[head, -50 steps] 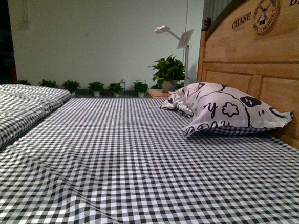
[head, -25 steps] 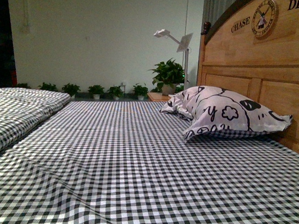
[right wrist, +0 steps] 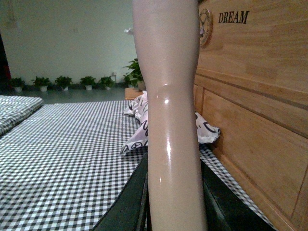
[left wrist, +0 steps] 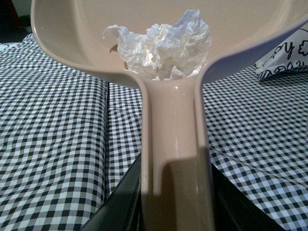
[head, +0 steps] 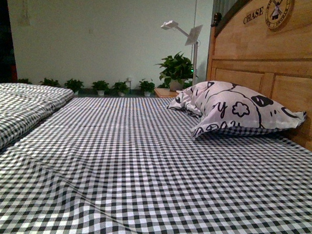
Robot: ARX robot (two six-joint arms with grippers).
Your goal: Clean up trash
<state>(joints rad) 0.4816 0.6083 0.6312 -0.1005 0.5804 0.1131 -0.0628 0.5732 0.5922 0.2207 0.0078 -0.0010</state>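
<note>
Crumpled white tissue wad: lies in the beige plastic dustpan, above the black-and-white checked bedsheet.
Left gripper: clamped on dustpan handle.
Right gripper: clamped on a beige plastic handle.

- From my front view I see neither arm, nor the dustpan or trash; the headboard runs off the top and right, its round emblem clipped.
- On my left wrist view the dustpan is cut at the top and both sides, so its front lip is lost. The handle covers the left gripper; only dark jaw edges show at the bottom.
- The trash hides the pan floor under it.
- The pillow is clipped at the right edge.
- On my right wrist view a beige handle leaves at the top, its head unseen; it hides the right gripper and part of the pillow.
</note>
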